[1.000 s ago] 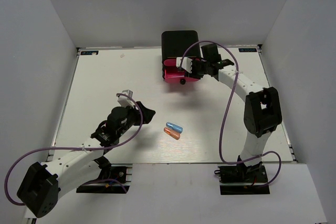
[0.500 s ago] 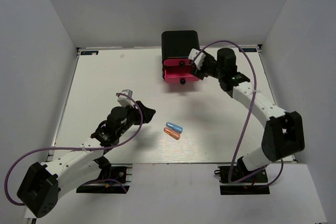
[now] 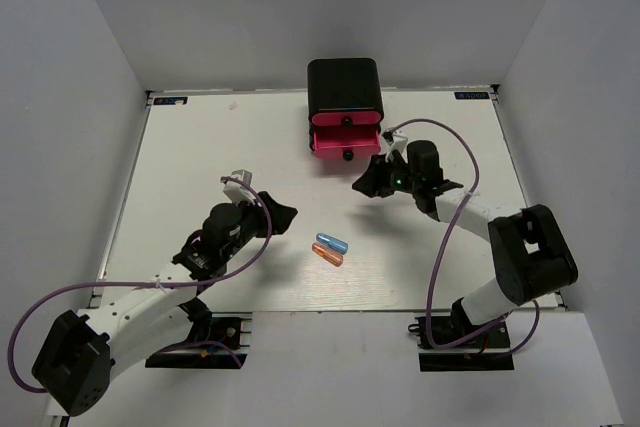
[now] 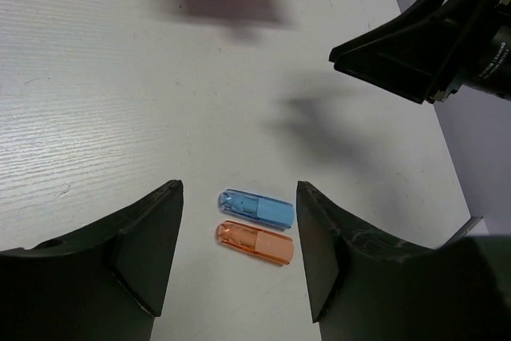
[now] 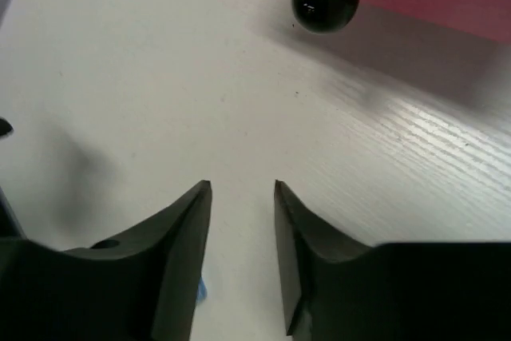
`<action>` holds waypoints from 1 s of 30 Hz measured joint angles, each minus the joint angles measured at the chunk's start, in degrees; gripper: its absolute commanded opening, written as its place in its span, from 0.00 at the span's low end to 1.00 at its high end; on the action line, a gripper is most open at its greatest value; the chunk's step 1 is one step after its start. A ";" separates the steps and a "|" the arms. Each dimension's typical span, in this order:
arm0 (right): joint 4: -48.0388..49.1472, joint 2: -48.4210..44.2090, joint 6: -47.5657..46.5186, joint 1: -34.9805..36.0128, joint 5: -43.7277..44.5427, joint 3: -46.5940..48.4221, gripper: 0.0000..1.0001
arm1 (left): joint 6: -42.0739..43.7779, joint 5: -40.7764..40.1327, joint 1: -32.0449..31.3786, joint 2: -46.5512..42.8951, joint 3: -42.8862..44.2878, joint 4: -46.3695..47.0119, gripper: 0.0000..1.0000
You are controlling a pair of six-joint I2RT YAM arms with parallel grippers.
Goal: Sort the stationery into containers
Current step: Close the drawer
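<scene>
The right claw (image 3: 368, 184) has drawn back from the 2 stacked pink drawers (image 3: 345, 140) at top centre and now hangs over the white bench (image 3: 200, 147), fingers narrowly apart and empty (a drop-off finished, I judge). 2 pieces remain at centre frame: the short blue capsule (image 3: 331, 243) and the short orange capsule (image 3: 327, 255), just ahead of the wide-open left claw (image 4: 238, 191).

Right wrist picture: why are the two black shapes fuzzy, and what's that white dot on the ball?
Right wrist view: the gripper's fingers sit close to the lens, hence soft edges; the dot on the black knob is likely lamp glare.
</scene>
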 measured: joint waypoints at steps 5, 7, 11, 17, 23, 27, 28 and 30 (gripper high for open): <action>6.93 1.68 11.80 0.79 2.99 -0.66 0.54 | -0.20 0.00 0.00 -0.20 0.00 -0.02 0.69; 9.22 3.54 14.95 0.90 3.89 -0.11 0.54 | -0.33 0.00 0.00 -0.17 0.00 0.00 0.69; 11.80 8.68 20.61 0.92 6.14 1.99 0.54 | -0.35 0.00 0.00 0.09 0.00 0.00 0.69; 12.37 13.16 24.72 0.92 10.10 5.29 0.54 | -0.35 -0.04 0.00 0.59 0.00 -0.07 0.69; 14.01 14.93 26.01 0.92 12.24 8.22 0.54 | -0.35 -0.04 0.00 0.94 0.00 -0.04 0.69; 14.75 15.37 26.23 0.92 13.27 8.72 0.51 | -0.35 -0.04 0.00 2.16 0.00 0.02 0.69; 14.80 15.43 26.27 0.92 13.49 8.72 0.49 | -0.37 -0.04 0.00 2.51 0.00 0.00 0.69; 14.84 15.78 26.29 0.92 13.94 8.83 0.48 | -0.35 -0.02 0.00 3.04 0.00 0.00 0.69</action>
